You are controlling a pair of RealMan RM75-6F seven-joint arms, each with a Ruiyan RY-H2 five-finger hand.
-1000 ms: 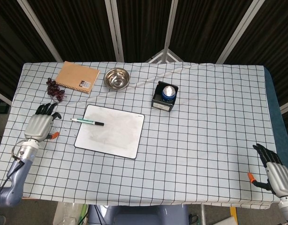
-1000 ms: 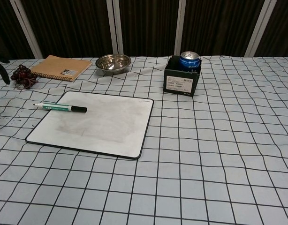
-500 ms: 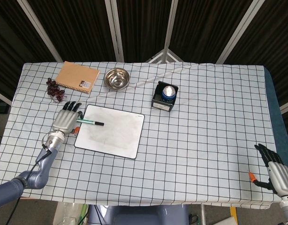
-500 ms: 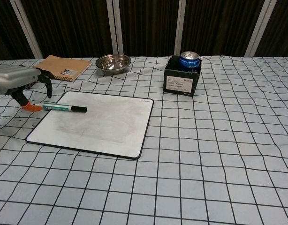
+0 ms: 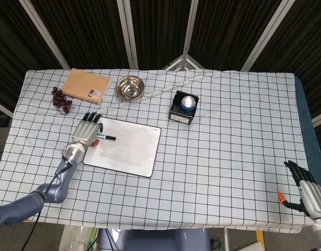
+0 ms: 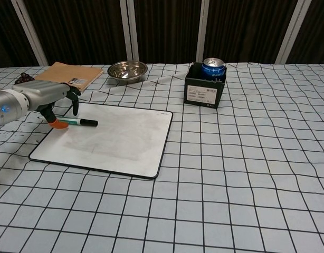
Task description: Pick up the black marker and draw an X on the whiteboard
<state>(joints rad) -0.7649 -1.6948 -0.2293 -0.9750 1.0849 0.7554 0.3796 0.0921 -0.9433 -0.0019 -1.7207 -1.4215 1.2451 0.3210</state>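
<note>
The black marker (image 5: 104, 137) lies on the far-left corner region of the whiteboard (image 5: 126, 149), its long axis running left to right along the board's far edge, black cap toward the board's middle and its other end hidden under the left hand (image 5: 86, 134). That hand hovers over the board's left edge, fingers spread and curved down around the marker; whether they touch it cannot be told. The right hand (image 5: 308, 192), fingers apart, sits at the table's near-right corner, well apart.
</note>
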